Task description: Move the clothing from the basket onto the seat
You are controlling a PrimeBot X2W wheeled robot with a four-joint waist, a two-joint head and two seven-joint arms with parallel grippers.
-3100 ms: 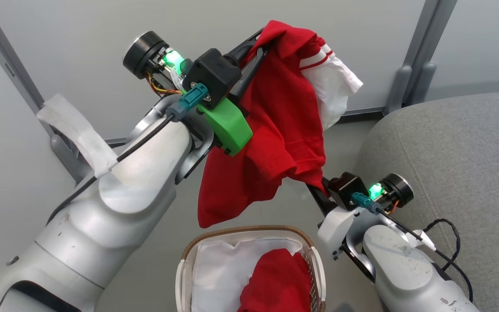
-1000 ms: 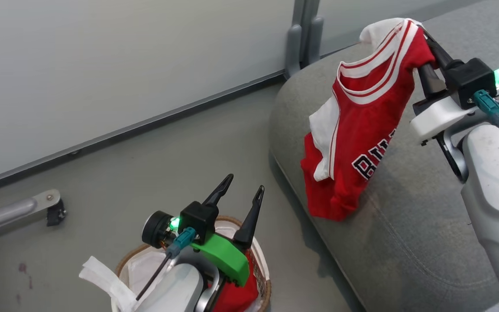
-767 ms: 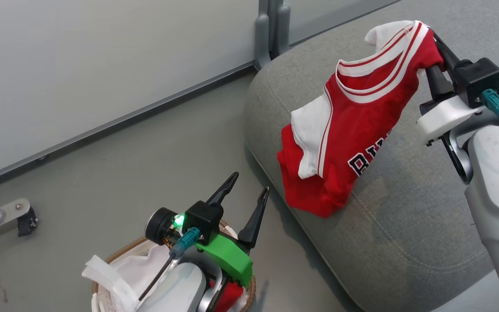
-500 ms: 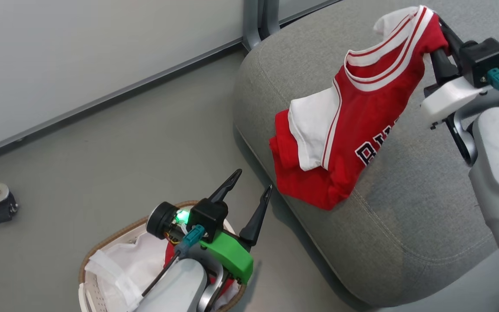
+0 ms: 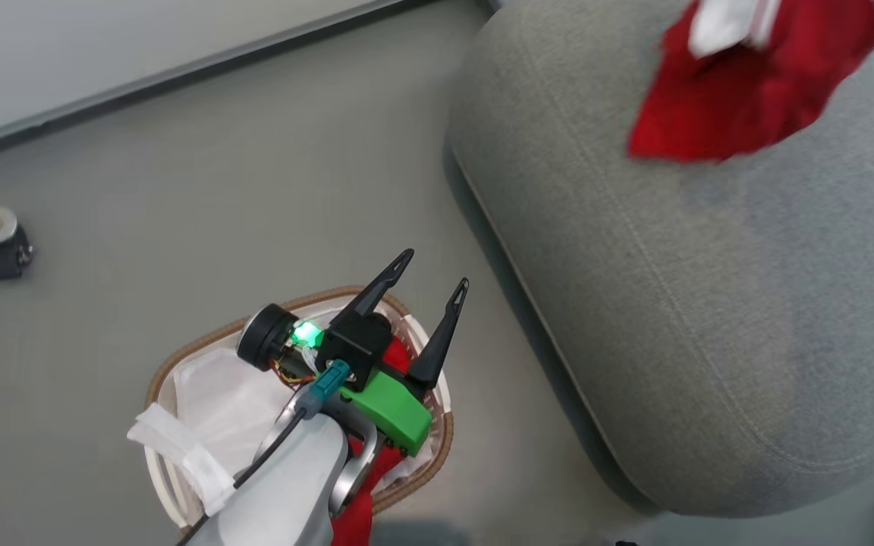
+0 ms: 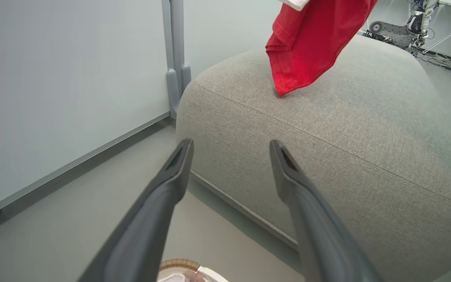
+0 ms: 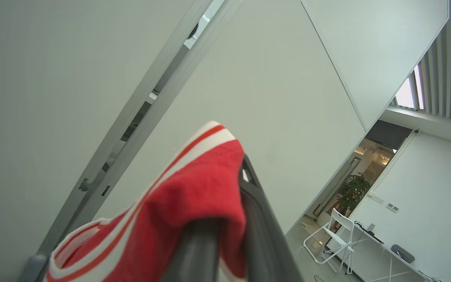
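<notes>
Jaws of the right gripper (image 7: 231, 219), closed tight on the white-striped trim of a bright red sports jersey (image 7: 194, 188), which hangs from them over the large light-grey woven-fabric sofa seat (image 5: 710, 318); whether its lowest corner touches the upholstery cannot be told. Jaws of the left gripper (image 5: 435, 271), spread wide and empty, poised over the small oval white perforated basket (image 5: 448, 436) with brown woven rim, where a second red garment (image 5: 396, 355) lies beside a plain white liner sheet (image 5: 217, 394). Likely hazards: the jersey appears to hang near the seat's rounded edge, so a release here may let it slide onto the smooth grey floor (image 5: 217, 189); cloth folded over one finger may cling when the jaws part; a reach into the basket may lift the liner with the garment. Surroundings: open floor between basket and seat, pale wall panels (image 6: 53, 98) and a grey metal post (image 6: 174, 58) behind the seat.
</notes>
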